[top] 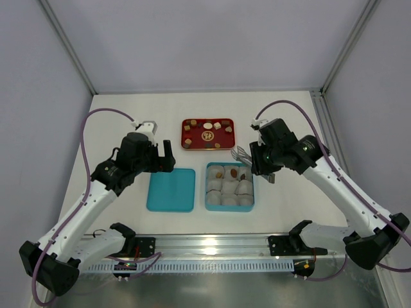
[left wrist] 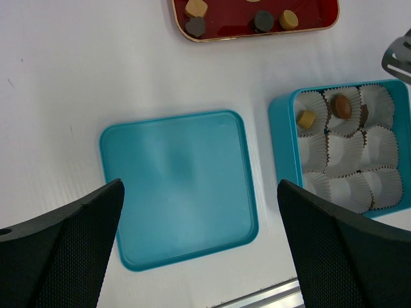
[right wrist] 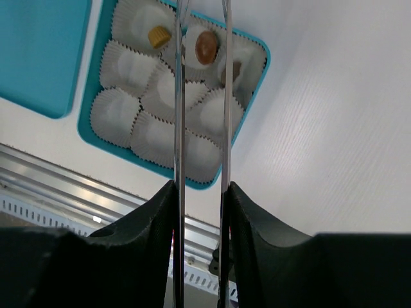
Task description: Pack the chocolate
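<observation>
Three pieces of chocolate (right wrist: 205,45) sit in paper cups (left wrist: 347,151) in the blue box (left wrist: 282,147), in the row nearest the red tray (left wrist: 225,22). The other cups look empty. Many more pieces lie on the tray, just behind the box. So the job has only begun. The right claw (right wrist: 200,192) squeezes metal tongs (right wrist: 180,128) above the box. The left claw (left wrist: 199,192) is wide open over the lid (left wrist: 180,186), left of the box.

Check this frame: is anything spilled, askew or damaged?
Nothing stands out. The chocolate sits on the tray or in cups in the box; the lid lies flat beside it; no piece is loose on the table. The right end effector grips tongs.
</observation>
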Available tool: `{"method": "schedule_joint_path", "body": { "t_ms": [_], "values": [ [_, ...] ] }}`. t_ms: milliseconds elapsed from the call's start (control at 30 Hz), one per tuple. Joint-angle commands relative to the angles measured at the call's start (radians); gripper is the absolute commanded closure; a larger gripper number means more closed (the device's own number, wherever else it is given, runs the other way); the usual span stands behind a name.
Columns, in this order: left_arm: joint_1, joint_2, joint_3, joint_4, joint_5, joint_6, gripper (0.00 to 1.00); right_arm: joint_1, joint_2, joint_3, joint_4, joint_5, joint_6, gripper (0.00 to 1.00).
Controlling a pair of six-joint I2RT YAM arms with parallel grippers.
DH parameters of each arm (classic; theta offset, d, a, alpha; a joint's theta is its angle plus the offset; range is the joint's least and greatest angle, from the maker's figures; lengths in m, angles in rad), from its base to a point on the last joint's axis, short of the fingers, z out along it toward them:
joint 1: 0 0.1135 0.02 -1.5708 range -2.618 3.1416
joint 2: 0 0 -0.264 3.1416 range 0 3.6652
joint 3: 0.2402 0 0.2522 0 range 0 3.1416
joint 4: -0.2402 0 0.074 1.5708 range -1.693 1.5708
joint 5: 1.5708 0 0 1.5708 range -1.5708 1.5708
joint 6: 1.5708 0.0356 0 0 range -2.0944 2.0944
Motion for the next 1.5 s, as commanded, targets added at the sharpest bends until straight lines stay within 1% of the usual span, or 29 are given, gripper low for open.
{"method": "schedule_joint_path", "body": {
  "t_ms": [0,100,167,200,267,300,333,400,467,567,700,1033,1467],
  "values": [
    [-0.002,0.004,0.037,0.009,0.006,0.008,0.00,-0.009,0.111,0.110,0.092,-0.009,-0.042,0.61],
    [-0.002,0.005,0.039,0.009,0.008,0.008,0.00,-0.012,0.244,0.238,0.131,-0.020,-0.067,0.61],
    [-0.002,0.004,0.037,0.009,0.008,0.008,0.00,-0.010,0.313,0.289,0.144,-0.020,-0.078,0.61],
    [-0.002,0.002,0.036,0.007,0.005,0.008,0.00,-0.012,0.375,0.315,0.152,-0.018,-0.084,0.61],
    [-0.002,0.002,0.037,0.007,0.003,0.008,0.00,-0.010,0.444,0.397,0.165,-0.018,-0.098,0.61],
    [-0.002,0.001,0.036,0.009,0.002,0.008,0.00,-0.012,0.514,0.427,0.165,-0.020,-0.101,0.61],
    [-0.002,0.001,0.037,0.009,0.003,0.008,0.00,-0.013,0.548,0.487,0.152,-0.017,-0.105,0.61],
    [-0.002,0.002,0.037,0.012,0.000,0.009,0.00,-0.015,0.641,0.547,0.132,-0.013,-0.118,0.61],
    [-0.004,0.001,0.036,0.007,0.000,0.009,0.00,-0.013,0.680,0.605,0.104,-0.010,-0.127,0.61],
    [-0.002,-0.002,0.035,0.009,-0.001,0.009,0.00,-0.013,0.693,0.602,0.098,0.002,-0.128,0.61],
    [-0.002,-0.002,0.037,0.009,0.000,0.009,0.00,-0.013,0.662,0.532,0.112,0.025,-0.133,0.61],
    [-0.002,-0.004,0.037,0.010,0.003,0.009,0.00,-0.013,0.628,0.435,0.136,0.028,-0.131,0.61],
    [-0.002,0.002,0.039,0.009,0.000,0.009,0.00,-0.013,0.595,0.385,0.147,0.020,-0.131,0.60]
  ]
}}
